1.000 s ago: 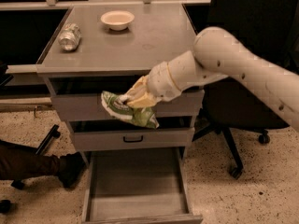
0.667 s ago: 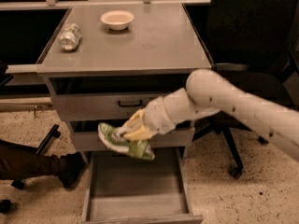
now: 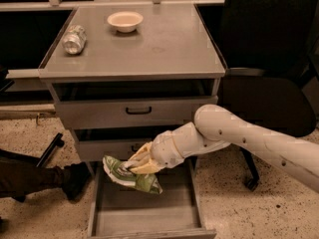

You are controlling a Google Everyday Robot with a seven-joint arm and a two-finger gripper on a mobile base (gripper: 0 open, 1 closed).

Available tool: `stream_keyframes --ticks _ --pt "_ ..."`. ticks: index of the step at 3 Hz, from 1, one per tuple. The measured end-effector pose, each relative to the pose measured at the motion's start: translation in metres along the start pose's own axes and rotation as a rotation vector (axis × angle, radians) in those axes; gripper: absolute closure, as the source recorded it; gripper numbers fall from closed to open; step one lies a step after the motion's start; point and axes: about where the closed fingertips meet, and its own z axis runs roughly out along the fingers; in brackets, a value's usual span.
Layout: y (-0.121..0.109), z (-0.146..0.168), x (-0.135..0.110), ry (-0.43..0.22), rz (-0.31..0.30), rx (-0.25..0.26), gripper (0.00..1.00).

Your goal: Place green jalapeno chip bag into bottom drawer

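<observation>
The green jalapeno chip bag point(image 3: 130, 175), crumpled green and white, hangs from my gripper point(image 3: 138, 163), which is shut on its upper edge. The gripper reaches in from the right on a white arm point(image 3: 239, 136). The bag is held just above the open bottom drawer point(image 3: 144, 210), over its left rear part, in front of the middle drawer's face. The drawer's grey interior holds nothing that I can see.
On the grey cabinet top point(image 3: 164, 44) lie a crushed silver can point(image 3: 74, 39) at the left and a cream bowl point(image 3: 125, 21) at the back. The two upper drawers point(image 3: 134, 111) are shut. A black office chair point(image 3: 269, 98) stands at the right; a dark chair base point(image 3: 45, 176) at the left.
My gripper has carried the bag downward and a little left, from the top drawer's height to just above the open bottom drawer. The can and bowl have not moved.
</observation>
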Motion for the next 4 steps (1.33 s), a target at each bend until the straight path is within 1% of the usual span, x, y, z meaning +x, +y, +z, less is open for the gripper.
stream_keyframes --ticks 1,2,3,4 --pt "-0.006 0.015 0.011 -0.003 -0.055 0.032 1.00" --pt "-0.019 0.066 0.057 -0.005 -0.198 0.091 1.00" --pt "-0.050 0.116 0.119 0.002 -0.255 0.189 1.00" --pt "-0.084 0.166 0.180 -0.016 -0.220 0.250 1.00"
